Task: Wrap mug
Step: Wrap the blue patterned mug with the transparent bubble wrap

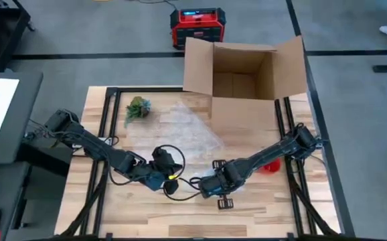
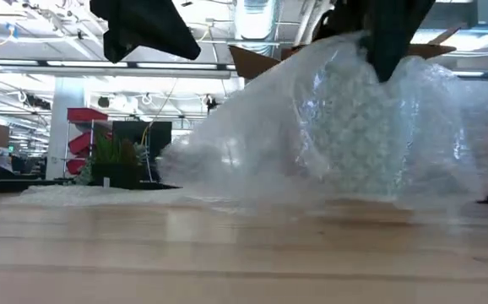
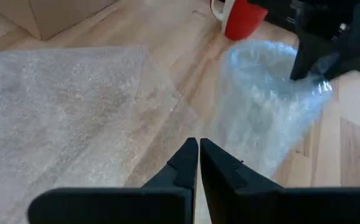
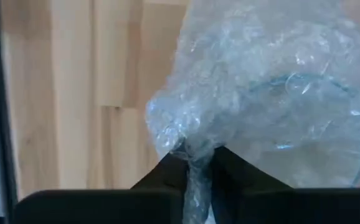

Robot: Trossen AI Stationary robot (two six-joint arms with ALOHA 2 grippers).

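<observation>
Wooden worktop (image 1: 146,214) on a dark frame, grey floor around it; an open cardboard box (image 1: 244,70) stands at the far edge, with a red-and-black device (image 1: 198,27) on the floor behind it.

Left to right on the worktop:
- small green plant (image 1: 137,109) near the far left corner, apart from everything else.
- bubble wrap sheet (image 1: 180,124) lies flat mid-worktop, in front of the box.
- left hand (image 3: 198,163) low over the near centre – fingers (image 3: 183,165) closed to a thin slit, nothing between them. It points at the raised part of the wrap and is not touching it.
- right hand (image 4: 197,163) just beside it, clenched on a bunched edge of the bubble wrap – the wrap is pinched to a thin twist between the fingers (image 4: 167,171). That part of the sheet is gathered around a clear, blue-rimmed cup; low view shows it standing as a mound, with dark arm parts above.
- red mug (image 3: 242,18) upright on bare wood near the right side, beside the right arm, with its pale handle showing. It stands outside the gathered wrap, unwrapped; cannot tell if the wrap edge touches it.
</observation>
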